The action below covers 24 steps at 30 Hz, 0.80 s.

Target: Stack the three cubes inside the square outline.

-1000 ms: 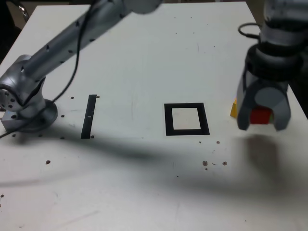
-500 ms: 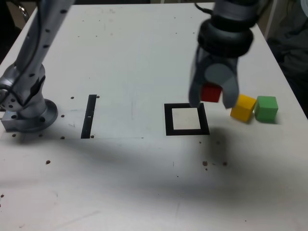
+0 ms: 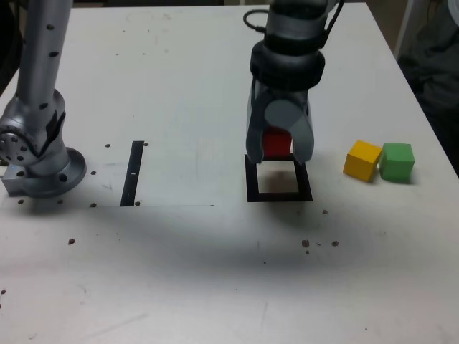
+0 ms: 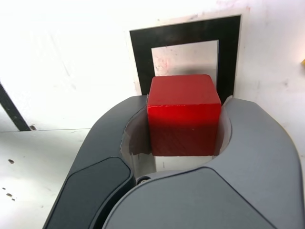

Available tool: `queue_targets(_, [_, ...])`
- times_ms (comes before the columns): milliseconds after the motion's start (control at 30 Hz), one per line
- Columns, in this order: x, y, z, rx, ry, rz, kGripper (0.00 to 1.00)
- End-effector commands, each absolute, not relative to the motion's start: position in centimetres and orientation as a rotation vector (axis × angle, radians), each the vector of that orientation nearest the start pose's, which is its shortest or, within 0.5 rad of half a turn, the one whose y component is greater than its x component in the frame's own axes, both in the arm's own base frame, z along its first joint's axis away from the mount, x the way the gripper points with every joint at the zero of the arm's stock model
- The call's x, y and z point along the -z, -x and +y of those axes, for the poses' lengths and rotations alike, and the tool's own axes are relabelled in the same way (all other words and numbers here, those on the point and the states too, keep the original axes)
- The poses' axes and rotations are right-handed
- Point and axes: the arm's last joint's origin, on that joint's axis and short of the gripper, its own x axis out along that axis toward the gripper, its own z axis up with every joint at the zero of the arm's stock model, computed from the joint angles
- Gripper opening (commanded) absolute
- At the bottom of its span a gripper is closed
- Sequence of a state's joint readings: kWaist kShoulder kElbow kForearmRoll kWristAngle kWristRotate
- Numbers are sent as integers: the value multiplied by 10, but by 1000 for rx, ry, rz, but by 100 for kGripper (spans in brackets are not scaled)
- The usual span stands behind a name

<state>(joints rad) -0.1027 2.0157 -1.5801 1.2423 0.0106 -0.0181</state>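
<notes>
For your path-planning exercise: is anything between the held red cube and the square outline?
Nothing visible. The gripper holds the red cube just above the square outline, whose white centre is bare. The yellow cube and green cube sit aside.

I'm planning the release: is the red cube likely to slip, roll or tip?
The red cube looks rigid with flat faces, so it probably won't roll. Its glossy faces might slip slightly in the hand. Set squarely inside the square outline, it likely stays put.

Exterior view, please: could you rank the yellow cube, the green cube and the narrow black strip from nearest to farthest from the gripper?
1. Small yellow cube, on the view's right of the gripper.
2. Small green cube, just beyond the yellow one, touching it or nearly so.
3. Narrow black strip, far off on the view's left.
</notes>
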Motion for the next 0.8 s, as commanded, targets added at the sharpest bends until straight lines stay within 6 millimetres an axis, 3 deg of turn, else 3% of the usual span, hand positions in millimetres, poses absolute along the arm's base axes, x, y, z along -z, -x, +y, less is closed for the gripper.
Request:
queue_targets(0, [-257, -357, -36, 61, -77, 1670, 28])
queue_targets(767, [-219, -366, -34, 123, -38, 1684, 28])
